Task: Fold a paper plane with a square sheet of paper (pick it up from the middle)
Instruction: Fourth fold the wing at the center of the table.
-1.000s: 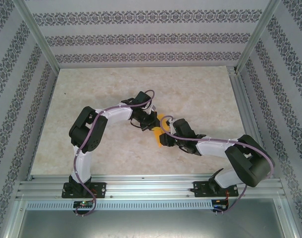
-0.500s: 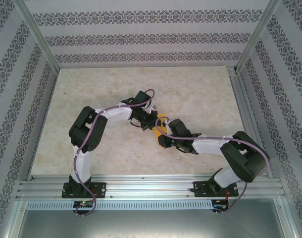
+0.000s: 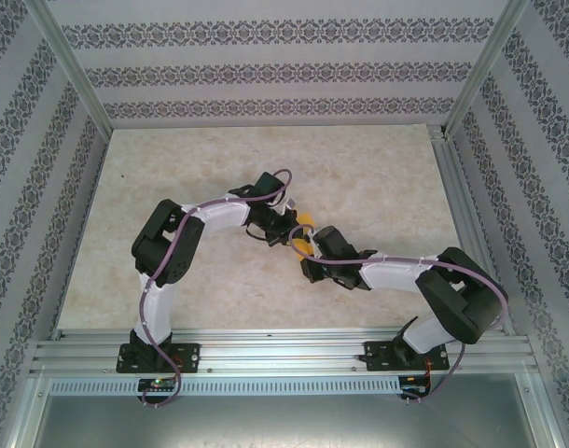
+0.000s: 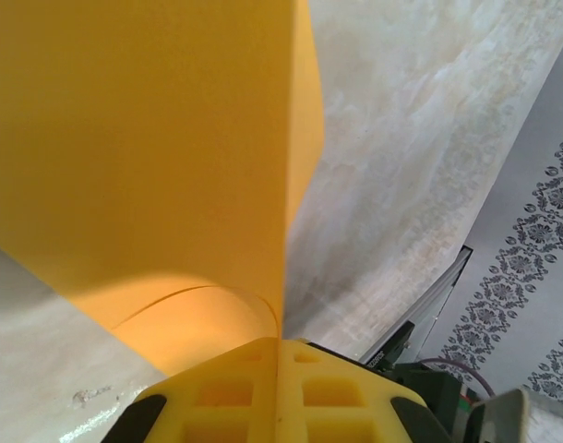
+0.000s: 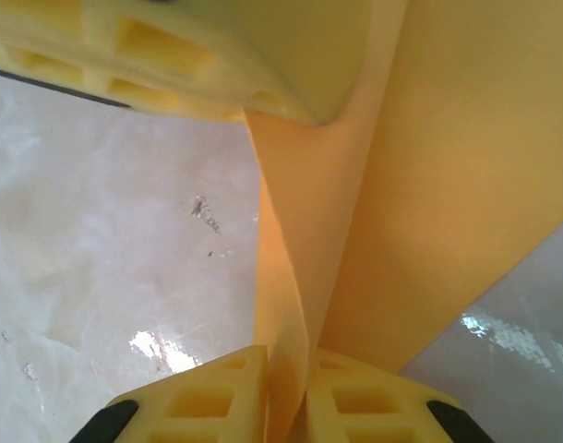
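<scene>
A plain, unpatterned orange-yellow is being shown by the sheet of paper [image 4: 152, 138], being deepened to amber in the shaded curl. A lighter lemon yellow is being shown by the left gripper [image 4: 280, 349] and the right gripper [image 5: 286, 358], their moulded faces being broken by a grid of square recesses, with black being glimpsed at the outer corners. Cream and beige are being displayed by the table [image 3: 173, 168] in mottled, marble-like veining. The walls [image 3: 266, 75], pale grey-white, are being crossed by bands of dark damask ornament. On the arms [image 3: 215, 215], white links are being alternated with black joints. Purple is being carried by the cable [image 3: 283, 172]; bare silver by the frame [image 3: 266, 353].
</scene>
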### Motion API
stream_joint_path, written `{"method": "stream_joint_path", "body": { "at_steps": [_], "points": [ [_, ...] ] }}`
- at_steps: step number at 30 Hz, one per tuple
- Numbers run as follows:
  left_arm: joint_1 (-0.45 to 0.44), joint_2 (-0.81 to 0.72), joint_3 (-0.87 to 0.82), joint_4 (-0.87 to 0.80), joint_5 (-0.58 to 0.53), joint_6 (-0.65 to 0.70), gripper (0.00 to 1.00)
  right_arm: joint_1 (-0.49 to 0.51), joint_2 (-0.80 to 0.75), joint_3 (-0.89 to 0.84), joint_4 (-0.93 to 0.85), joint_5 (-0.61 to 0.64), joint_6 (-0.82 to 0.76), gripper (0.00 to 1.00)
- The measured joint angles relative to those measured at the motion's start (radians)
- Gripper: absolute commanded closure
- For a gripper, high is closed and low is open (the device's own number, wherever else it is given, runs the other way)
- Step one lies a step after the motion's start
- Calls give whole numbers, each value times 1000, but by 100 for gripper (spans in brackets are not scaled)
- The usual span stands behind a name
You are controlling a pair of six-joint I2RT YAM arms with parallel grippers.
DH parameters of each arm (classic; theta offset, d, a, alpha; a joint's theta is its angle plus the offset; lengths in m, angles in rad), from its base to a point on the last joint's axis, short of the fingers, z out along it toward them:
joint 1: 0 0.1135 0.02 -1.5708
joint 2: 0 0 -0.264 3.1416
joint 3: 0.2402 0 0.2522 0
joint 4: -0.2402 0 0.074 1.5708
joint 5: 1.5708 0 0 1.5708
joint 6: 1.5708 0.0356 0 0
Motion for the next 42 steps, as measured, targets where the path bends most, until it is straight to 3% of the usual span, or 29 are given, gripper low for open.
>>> {"method": "stream_joint_path", "body": {
  "at_steps": [7,18,29,34,42],
  "points": [
    [0,30,2,5,3,1,96,0,-25,6,-36,13,3,72],
    [0,62,31,5,8,19,96,0,-47,6,-51,29,-1,93],
    [0,64,33,4,10,27,96,23,-5,42,-106,98,-51,96],
    [0,65,33,4,6,35,97,67,25,78,-142,173,-70,92],
    [2,65,33,-13,6,67,97,77,-29,59,-151,171,-65,69]
  ]
}}
